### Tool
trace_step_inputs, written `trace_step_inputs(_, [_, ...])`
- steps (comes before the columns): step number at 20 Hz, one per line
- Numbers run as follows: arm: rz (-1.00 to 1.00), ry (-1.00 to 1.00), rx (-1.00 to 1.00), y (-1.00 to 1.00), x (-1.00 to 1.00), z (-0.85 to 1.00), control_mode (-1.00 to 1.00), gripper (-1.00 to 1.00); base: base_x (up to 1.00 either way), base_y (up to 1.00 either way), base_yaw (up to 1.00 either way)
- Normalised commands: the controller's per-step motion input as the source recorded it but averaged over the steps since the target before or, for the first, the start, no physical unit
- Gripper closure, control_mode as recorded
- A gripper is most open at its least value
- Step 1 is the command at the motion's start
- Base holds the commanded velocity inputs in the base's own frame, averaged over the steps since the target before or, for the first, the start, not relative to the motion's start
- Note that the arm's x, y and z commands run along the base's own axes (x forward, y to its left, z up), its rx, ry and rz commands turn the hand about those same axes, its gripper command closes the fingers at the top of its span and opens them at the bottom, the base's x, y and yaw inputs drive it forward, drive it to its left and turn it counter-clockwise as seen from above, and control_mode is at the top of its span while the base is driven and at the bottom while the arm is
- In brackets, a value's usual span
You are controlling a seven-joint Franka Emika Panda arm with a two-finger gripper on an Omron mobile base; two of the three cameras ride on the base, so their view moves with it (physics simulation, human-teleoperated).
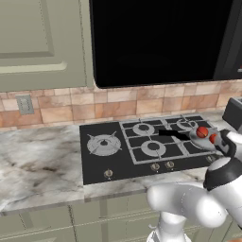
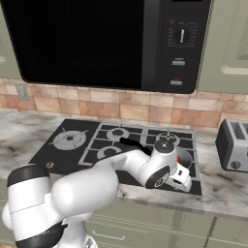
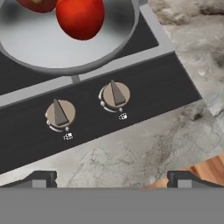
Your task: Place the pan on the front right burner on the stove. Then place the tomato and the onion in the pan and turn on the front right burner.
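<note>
Hand view: fingers (image 3: 112, 179) spread wide and empty above two knobs (image 3: 114, 94) at the stove's (image 3: 144, 94) front edge; the pan (image 3: 65, 48) holding the tomato (image 3: 80, 16) sits just behind. Best next: centre on the correct knob before closing.

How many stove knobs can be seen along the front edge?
4 in the left base view: one below the star burner, two mid-edge, one beside the arm; others may be hidden.

Markings on the cooktop and oven: none legible.
Small white marks beside each knob (image 3: 114, 95) ahead of the jaws and on the microwave panel (image 2: 179, 46) are too blurred to read.
</note>
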Motion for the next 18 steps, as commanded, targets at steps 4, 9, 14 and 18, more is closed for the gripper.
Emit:
trace_step_inputs(4, [0.00, 0.00, 0.00, 0.00, 0.11, -0.06, -1.00, -1.00, 0.00, 0.00, 0.00])
trace_step_inputs(9, [0.00, 0.00, 0.00, 0.00, 0.01, -0.03, -1.00, -1.00, 0.00, 0.00, 0.00])
trace_step_inputs(14, [0.00, 0.00, 0.00, 0.00, 0.01, -0.04, -1.00, -1.00, 0.00, 0.00, 0.00])
trace_step_inputs(18, [0.00, 0.00, 0.00, 0.00, 0.06, -0.05, -1.00, -1.00, 0.00, 0.00, 0.00])
